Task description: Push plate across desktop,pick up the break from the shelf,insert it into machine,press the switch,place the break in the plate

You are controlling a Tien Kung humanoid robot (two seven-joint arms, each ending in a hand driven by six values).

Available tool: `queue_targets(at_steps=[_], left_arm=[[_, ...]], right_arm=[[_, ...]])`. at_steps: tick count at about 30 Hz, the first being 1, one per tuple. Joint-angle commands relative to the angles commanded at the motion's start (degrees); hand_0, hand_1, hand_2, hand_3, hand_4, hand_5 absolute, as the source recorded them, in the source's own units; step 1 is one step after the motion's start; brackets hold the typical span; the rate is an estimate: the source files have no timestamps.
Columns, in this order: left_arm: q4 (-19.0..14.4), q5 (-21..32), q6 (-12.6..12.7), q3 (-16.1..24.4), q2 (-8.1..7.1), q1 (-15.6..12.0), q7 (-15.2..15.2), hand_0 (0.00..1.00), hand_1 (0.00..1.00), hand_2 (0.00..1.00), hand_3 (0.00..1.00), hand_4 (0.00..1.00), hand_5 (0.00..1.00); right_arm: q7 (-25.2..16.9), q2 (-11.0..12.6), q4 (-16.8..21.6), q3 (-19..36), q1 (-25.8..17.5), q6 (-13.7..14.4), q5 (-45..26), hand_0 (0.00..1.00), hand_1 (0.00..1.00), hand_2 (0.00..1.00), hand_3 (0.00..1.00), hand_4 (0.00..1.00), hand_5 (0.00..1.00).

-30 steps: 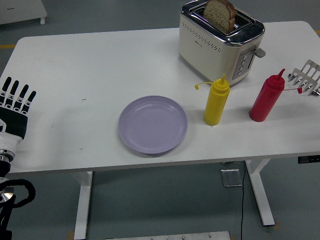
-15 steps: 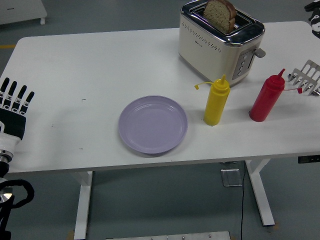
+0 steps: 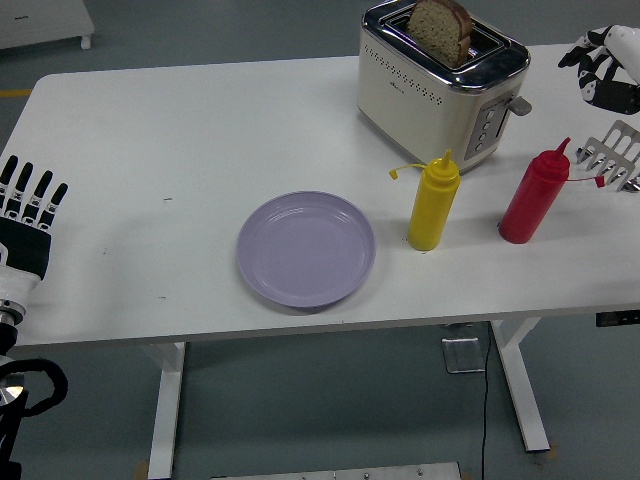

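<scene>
From the head view, the toaster [image 3: 443,82] stands at the table's far side with the bread slice [image 3: 440,29] poking up out of its slot. The purple plate [image 3: 306,249] lies well in front and to the left of the toaster, empty. The right hand [image 3: 606,70] hovers to the right of the toaster, fingers loosely curled, holding nothing. The left hand [image 3: 30,215] rests far left of it, fingers straight and apart. The step looks like lever or bread retrieval; next calls for the right hand closing in on the toaster.
</scene>
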State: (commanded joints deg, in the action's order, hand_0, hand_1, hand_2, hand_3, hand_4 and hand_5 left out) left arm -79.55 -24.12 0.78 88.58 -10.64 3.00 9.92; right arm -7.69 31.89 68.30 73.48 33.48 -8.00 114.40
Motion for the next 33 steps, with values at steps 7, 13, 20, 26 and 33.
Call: queue_targets(at_steps=[7,13,20,26,33], left_arm=[[0.0,0.0,-0.1,0.3,0.01,-0.2,-0.1,0.817,0.864,0.942,0.836,0.640,0.998],[0.0,0.0,-0.1,0.4,0.04,-0.4,-0.1,0.816,0.864,0.942,0.836,0.640,0.998],[0.0,0.0,-0.1,0.4,0.05,-0.4,-0.2,0.818,0.864,0.941,0.836,0.640,0.998],[0.0,-0.1,-0.1,0.4,0.02,-0.5,-0.3,0.817,0.864,0.941,0.837,0.640,0.998],[0.1,-0.1,-0.1,0.6,0.02,-0.4,-0.3,0.817,0.864,0.941,0.837,0.640,0.998]], right_arm=[[0.3,-0.6,-2.6,-3.0,2.4,-0.3,2.2,0.407,0.518,0.606,0.548,0.108,0.127],[0.0,-1.2,-4.6,-5.6,4.5,-0.2,3.2,0.412,0.521,0.600,0.544,0.118,0.130],[-0.1,-2.0,-6.3,-7.5,6.2,-0.2,4.4,0.413,0.523,0.598,0.543,0.120,0.131],[0.0,-2.6,-7.5,-9.0,7.4,-0.5,5.4,0.415,0.523,0.594,0.540,0.122,0.129],[-0.2,-3.2,-8.7,-10.2,8.4,-0.5,6.2,0.416,0.524,0.589,0.539,0.128,0.123]])
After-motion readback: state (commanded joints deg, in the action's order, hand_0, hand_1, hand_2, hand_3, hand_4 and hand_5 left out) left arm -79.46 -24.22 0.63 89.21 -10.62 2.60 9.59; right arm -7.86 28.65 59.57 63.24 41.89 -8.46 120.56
